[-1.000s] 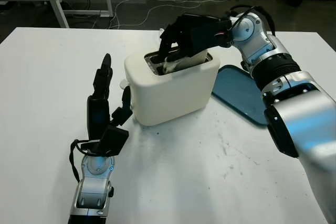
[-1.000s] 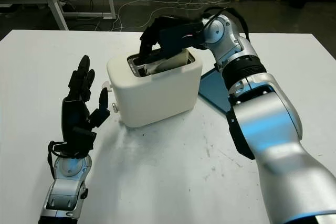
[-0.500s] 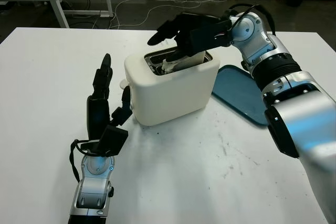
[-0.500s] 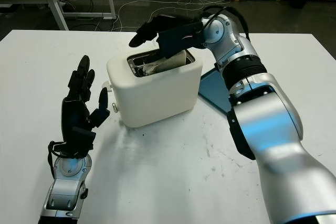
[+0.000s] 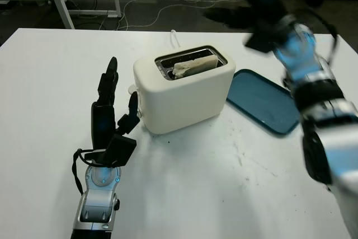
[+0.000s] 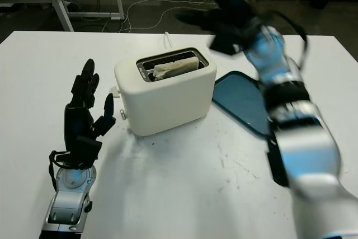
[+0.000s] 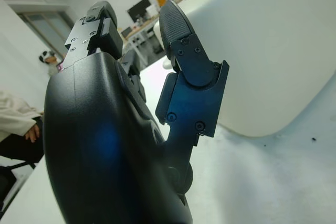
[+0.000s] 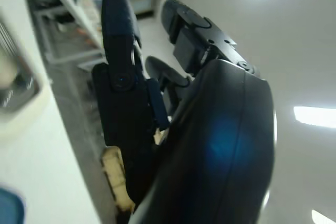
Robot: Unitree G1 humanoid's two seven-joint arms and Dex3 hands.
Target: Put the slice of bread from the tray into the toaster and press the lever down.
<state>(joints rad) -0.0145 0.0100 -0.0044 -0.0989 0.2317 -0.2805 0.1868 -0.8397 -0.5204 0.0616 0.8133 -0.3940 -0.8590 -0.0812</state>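
A cream-white plastic toaster (image 5: 184,92) holds a pale beige bread slice (image 5: 194,66) in its dark metal-lined slot. To its right lies a teal-blue flat tray (image 5: 262,101) on the white, faintly scuffed table (image 5: 224,183). Both robot hands (image 5: 109,121) (image 5: 246,4) are black on silver arms.

Even, bright overhead light with soft shadows beneath the toaster (image 5: 184,90); the raised right robot hand (image 5: 246,1) is motion-blurred.

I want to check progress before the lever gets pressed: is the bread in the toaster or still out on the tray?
In. The slice of bread sits in the toaster slot, its top edge showing; the blue tray holds nothing.
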